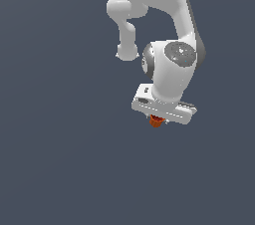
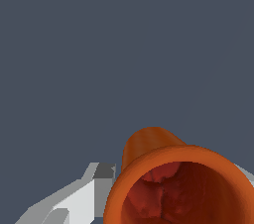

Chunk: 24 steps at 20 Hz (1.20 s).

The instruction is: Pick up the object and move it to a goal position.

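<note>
— Where's the object [image 1: 156, 121] now?

— Tucked right under the white bar of the tool [image 1: 158, 119], an orange-red lump. In the wrist view it fills the near corner, a flared orange cup with a dark red hollow [image 2: 178, 188], one grey finger [image 2: 74, 200] beside it.

— So it's held?

— I'd judge the tool is clamped on it, though the far finger is hidden.

— How should the carry go?

— Smoothly, I'd say: keep the grip firm and the wrist level, no jerks.

— And the arm?

— Folded down from above, elbow high, wrist pointing straight down, toward the exterior view's right.
</note>
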Each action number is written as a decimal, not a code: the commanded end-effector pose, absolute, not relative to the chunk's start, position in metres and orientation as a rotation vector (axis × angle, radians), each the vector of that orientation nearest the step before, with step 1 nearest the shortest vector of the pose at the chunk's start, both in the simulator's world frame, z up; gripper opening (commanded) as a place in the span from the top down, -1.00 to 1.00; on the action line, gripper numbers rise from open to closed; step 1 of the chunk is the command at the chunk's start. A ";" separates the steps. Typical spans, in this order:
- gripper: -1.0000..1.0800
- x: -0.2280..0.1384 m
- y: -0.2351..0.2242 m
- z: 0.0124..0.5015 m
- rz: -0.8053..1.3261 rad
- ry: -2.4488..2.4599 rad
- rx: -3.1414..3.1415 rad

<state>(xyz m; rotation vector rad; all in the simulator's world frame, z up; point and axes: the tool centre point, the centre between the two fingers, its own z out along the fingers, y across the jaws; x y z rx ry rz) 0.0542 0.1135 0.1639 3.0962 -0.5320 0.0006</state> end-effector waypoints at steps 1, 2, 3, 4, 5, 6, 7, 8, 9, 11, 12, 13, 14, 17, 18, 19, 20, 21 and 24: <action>1.00 0.066 0.117 0.174 0.001 -0.532 3.096; 1.00 0.071 0.118 0.178 0.001 -0.532 3.096; 1.00 0.075 0.119 0.182 0.001 -0.532 3.096; 1.00 0.079 0.120 0.185 0.001 -0.532 3.096; 1.00 0.083 0.121 0.189 0.001 -0.532 3.096; 1.00 0.087 0.122 0.192 0.001 -0.532 3.096; 1.00 0.091 0.123 0.195 0.000 -0.533 3.096; 1.00 0.095 0.124 0.198 0.000 -0.533 3.096; 1.00 0.099 0.125 0.201 0.000 -0.533 3.096; 1.00 0.106 0.127 0.206 0.000 -0.533 3.096; 1.00 0.109 0.128 0.209 0.000 -0.533 3.096; 1.00 0.113 0.128 0.211 0.000 -0.533 3.096; 1.00 0.115 0.129 0.214 0.000 -0.533 3.096; 1.00 0.123 0.131 0.219 0.000 -0.533 3.096; 1.00 0.125 0.132 0.221 0.000 -0.533 3.096; 1.00 0.127 0.132 0.222 0.000 -0.533 3.096; 1.00 0.128 0.132 0.223 0.000 -0.533 3.096; 1.00 0.130 0.133 0.224 0.000 -0.533 3.096; 1.00 0.133 0.134 0.227 0.000 -0.533 3.096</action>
